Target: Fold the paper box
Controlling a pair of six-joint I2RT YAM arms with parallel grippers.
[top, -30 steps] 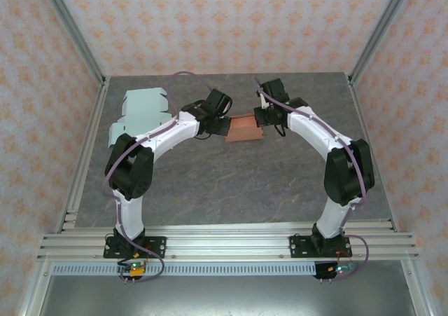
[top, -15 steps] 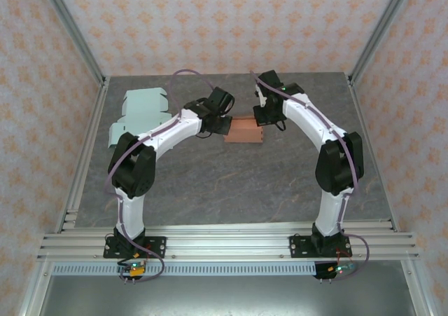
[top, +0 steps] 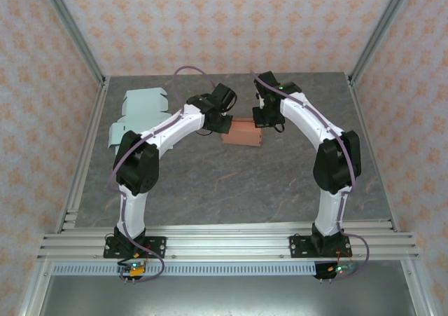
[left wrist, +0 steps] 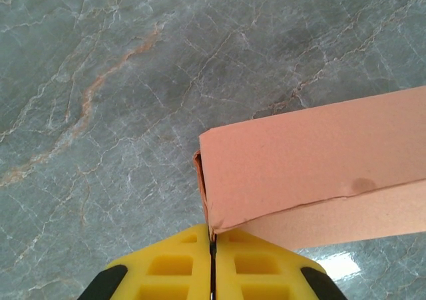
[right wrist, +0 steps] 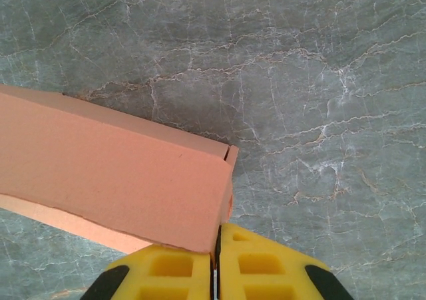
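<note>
**A:** Where's the paper box?

**B:** From overhead it's toward the far middle of the grey table, slanted, spanning the gap between the two arms' tips. A pale green flat sheet lies well apart at the far left.

**A:** And the left gripper?

**B:** Its yellow fingers are pressed together with only a hairline seam between them. The box's left end corner runs straight into that seam, so it's nipping the cardboard edge.

**A:** The right gripper?

**B:** Much alike: pads closed tight, pinching the box's right end corner. In that wrist view the box stretches away to the left
</note>
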